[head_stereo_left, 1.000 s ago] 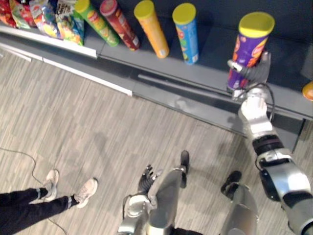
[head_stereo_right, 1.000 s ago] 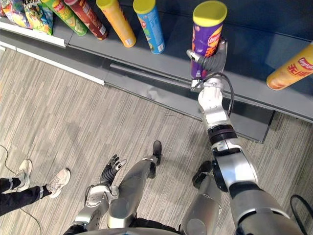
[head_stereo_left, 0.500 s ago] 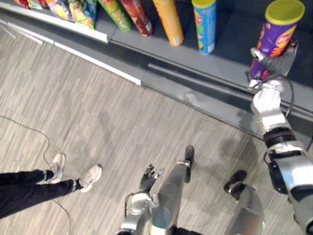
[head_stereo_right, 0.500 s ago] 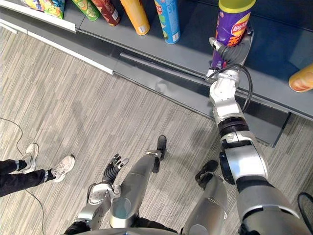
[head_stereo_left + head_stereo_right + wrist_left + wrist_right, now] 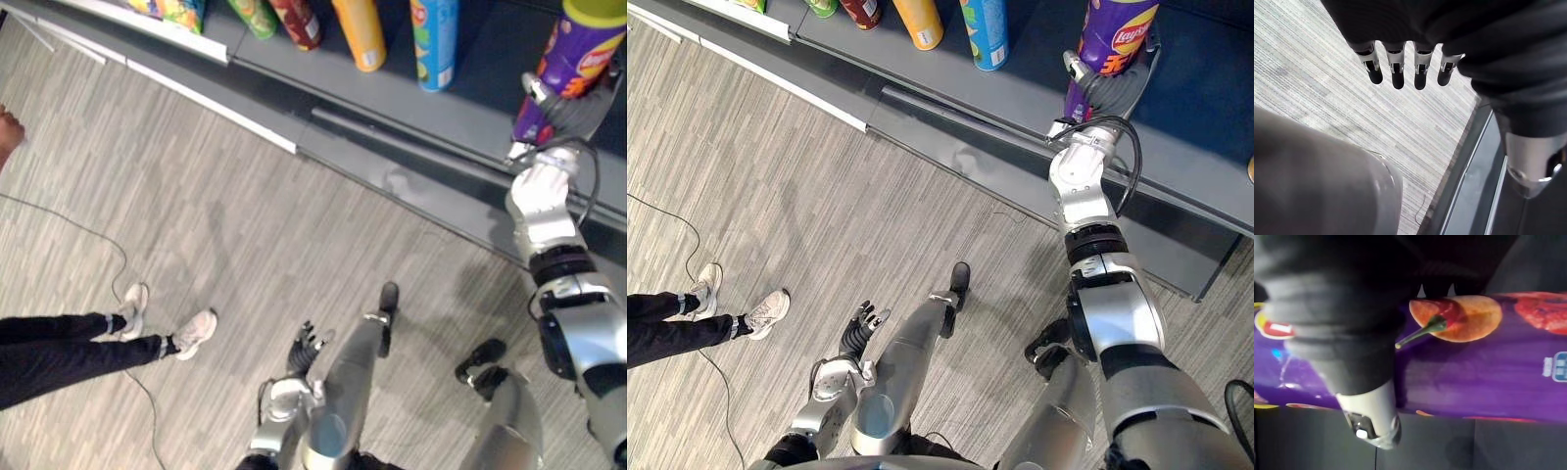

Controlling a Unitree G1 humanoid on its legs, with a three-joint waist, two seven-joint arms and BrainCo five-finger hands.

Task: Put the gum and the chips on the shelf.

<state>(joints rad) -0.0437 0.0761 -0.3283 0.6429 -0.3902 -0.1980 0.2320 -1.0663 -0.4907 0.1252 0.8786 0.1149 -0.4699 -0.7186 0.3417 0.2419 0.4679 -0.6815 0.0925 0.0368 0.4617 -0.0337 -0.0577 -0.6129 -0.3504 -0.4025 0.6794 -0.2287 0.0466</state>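
A purple chips can with a yellow lid stands upright over the front part of the dark grey shelf. My right hand reaches up to it, fingers and thumb curled round its lower half. In the right wrist view the purple chips can lies against the palm, with the thumb wrapped across it. Whether its base rests on the deck I cannot tell. My left hand hangs low by my side, its fingers straight and holding nothing.
Further left on the shelf stand a blue can, an orange can, a red can and a green can, then snack bags. A person's legs stand on the wood floor at the left.
The camera has tilted, so the shelf sits higher in the picture. My right hand keeps its hold on the purple can at the same spot on the shelf. The left hand is still.
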